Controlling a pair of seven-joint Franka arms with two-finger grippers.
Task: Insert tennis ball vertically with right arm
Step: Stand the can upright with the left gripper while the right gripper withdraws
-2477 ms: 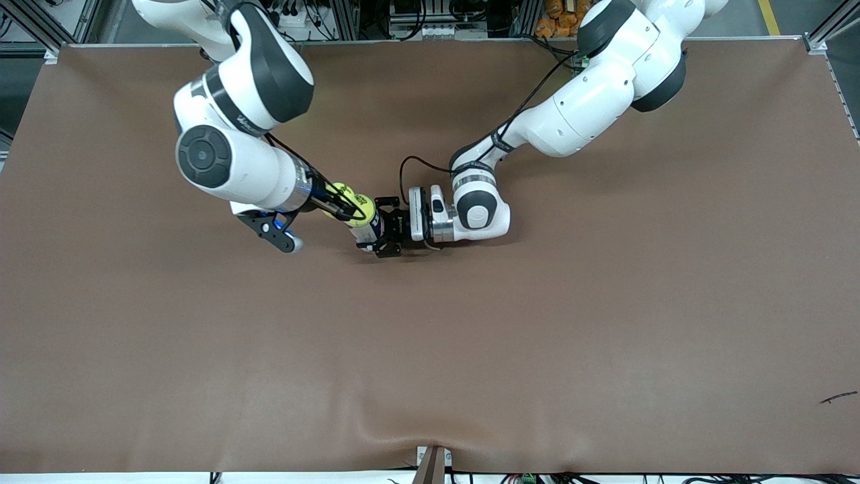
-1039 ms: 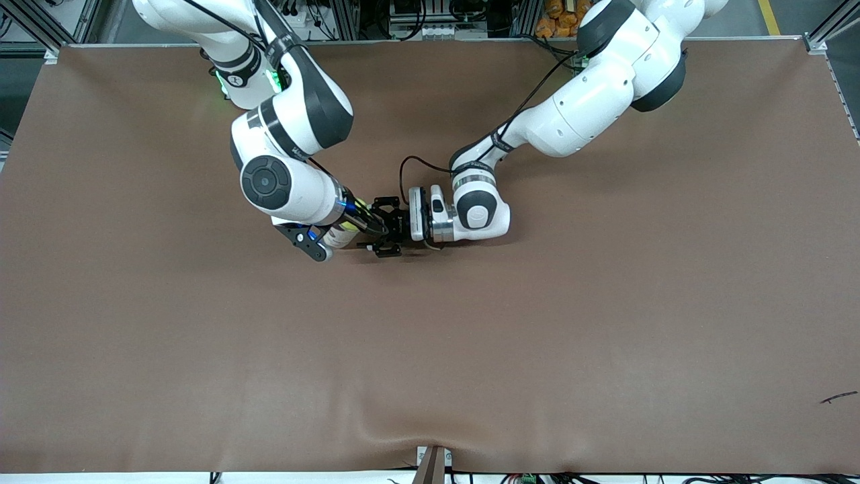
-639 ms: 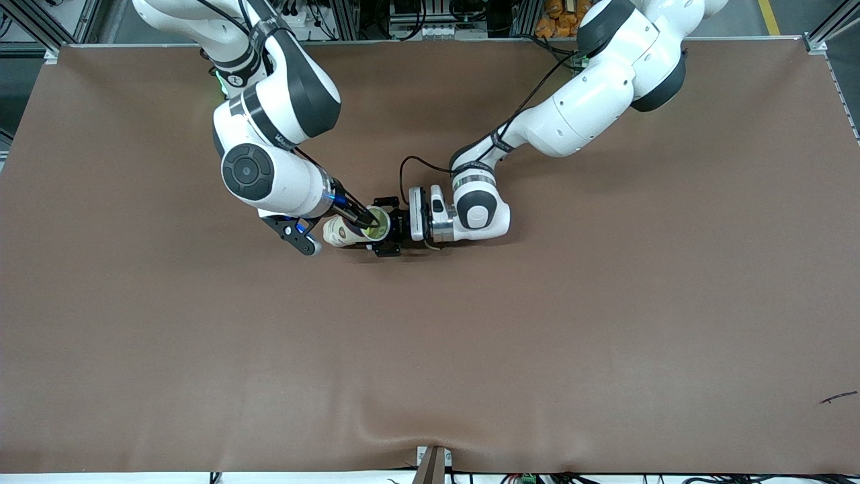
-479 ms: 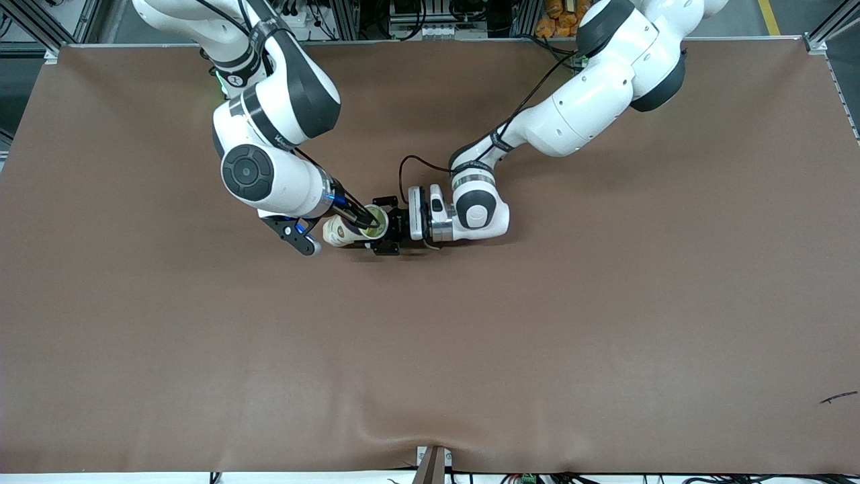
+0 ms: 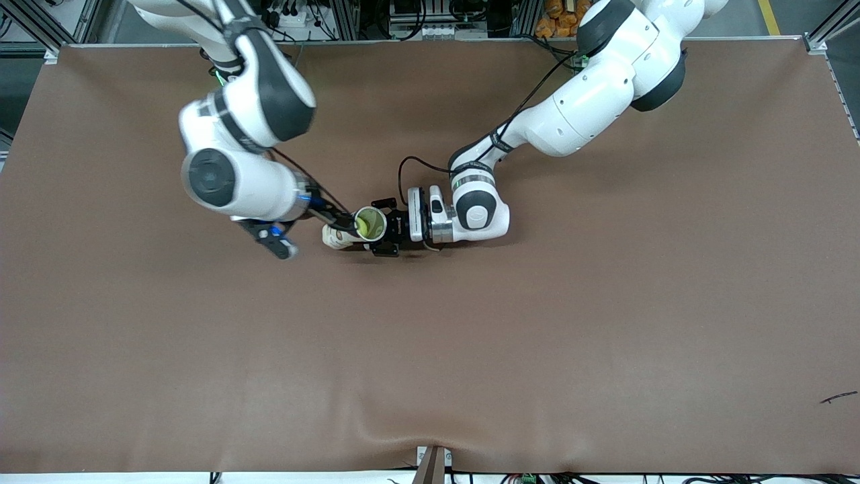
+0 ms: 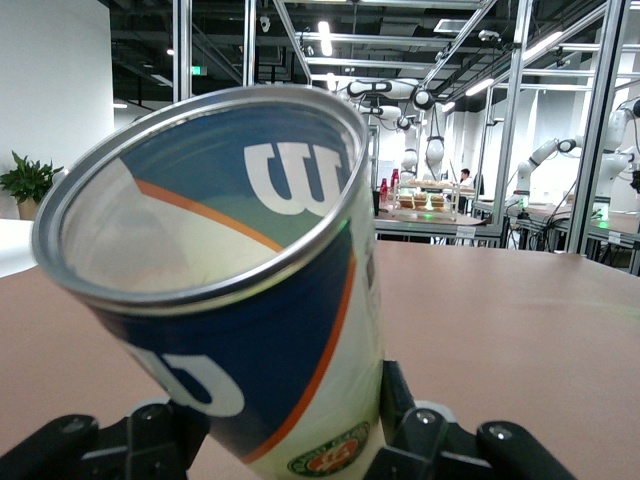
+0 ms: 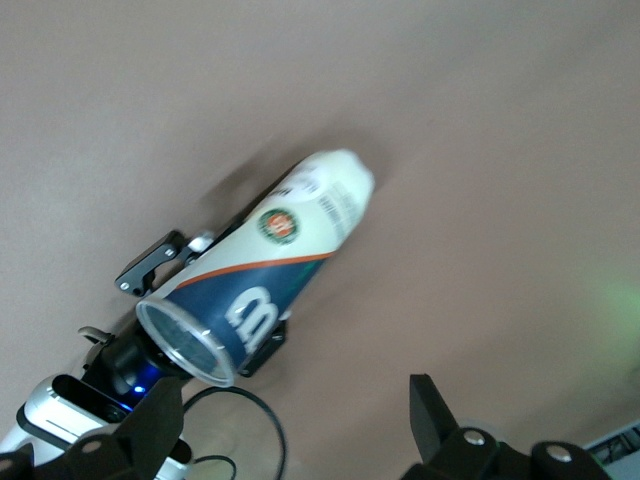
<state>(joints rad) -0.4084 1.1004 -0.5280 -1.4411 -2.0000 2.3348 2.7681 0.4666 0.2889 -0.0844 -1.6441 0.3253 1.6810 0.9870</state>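
A tennis-ball can (image 5: 353,230) with a blue, white and orange label stands tilted at mid-table, mouth up. A yellow-green tennis ball (image 5: 366,226) shows inside its mouth. My left gripper (image 5: 384,232) is shut on the can's lower body; in the left wrist view the can (image 6: 250,270) fills the space between the gripper's (image 6: 285,435) black fingers (image 6: 420,430). My right gripper (image 5: 341,221) is open and empty, beside the can's mouth toward the right arm's end of the table. In the right wrist view the can (image 7: 265,275) lies ahead of the open right gripper (image 7: 295,420).
The brown table cloth (image 5: 470,349) is bare around the can. A black cable (image 5: 410,168) loops off the left wrist next to the can. A small dark scrap (image 5: 838,398) lies near the front edge at the left arm's end.
The right gripper held the ball, brought it over the can's mouth and let it go inside. It has since drawn back toward the right arm's end. The left arm has not moved.
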